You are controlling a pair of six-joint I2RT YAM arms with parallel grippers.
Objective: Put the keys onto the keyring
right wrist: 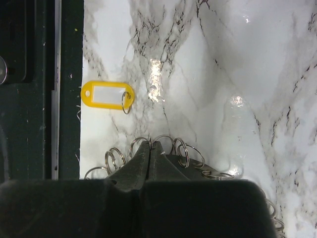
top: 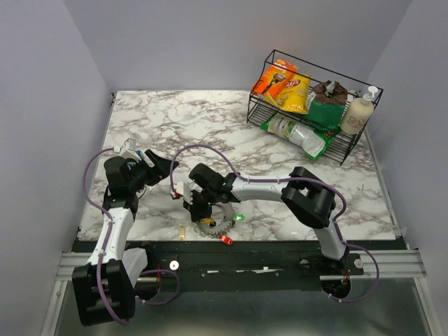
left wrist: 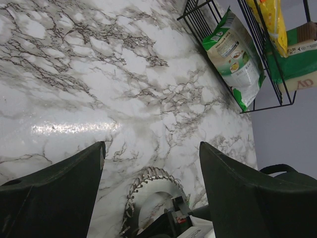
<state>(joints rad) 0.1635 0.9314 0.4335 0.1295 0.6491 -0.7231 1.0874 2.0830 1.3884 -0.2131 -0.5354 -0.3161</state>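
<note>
The marble tabletop point(top: 210, 119) took up the middle of the overhead view. The right arm point(top: 308, 199) reached across the tabletop's near edge towards the left, and the left arm point(top: 115, 217) stood up at the near-left corner. At the far right sat a black wire rack point(top: 350, 143). It held an orange chip bag point(top: 273, 78), a yellow chip bag point(top: 295, 91) and a green bag point(top: 323, 113). A green-and-white bag point(top: 301, 134) lay on its lower shelf, and a pump bottle point(top: 358, 112) stood at its right end.

The left tool point(top: 159, 168) was raised above the tabletop with its fingers well apart and nothing between them. Its wrist view looked down past them to the right tool.

The right tool point(top: 196, 208) was down at the near edge. In its wrist view the fingertips point(right wrist: 143, 151) met, pinched together on the arc of the keyring point(right wrist: 115, 158). That was a big loop strung with small split rings, and it lay flat on the marble under and just right of that tool point(top: 210, 229).

A yellow key tag point(right wrist: 106, 94) with its own small split ring lay loose near the tabletop's edge, just apart from the loop. A green key point(top: 239, 218) lay just beside the loop's right side. A red key point(top: 226, 240) lay at its near side, though I could not tell whether it touched.
</note>
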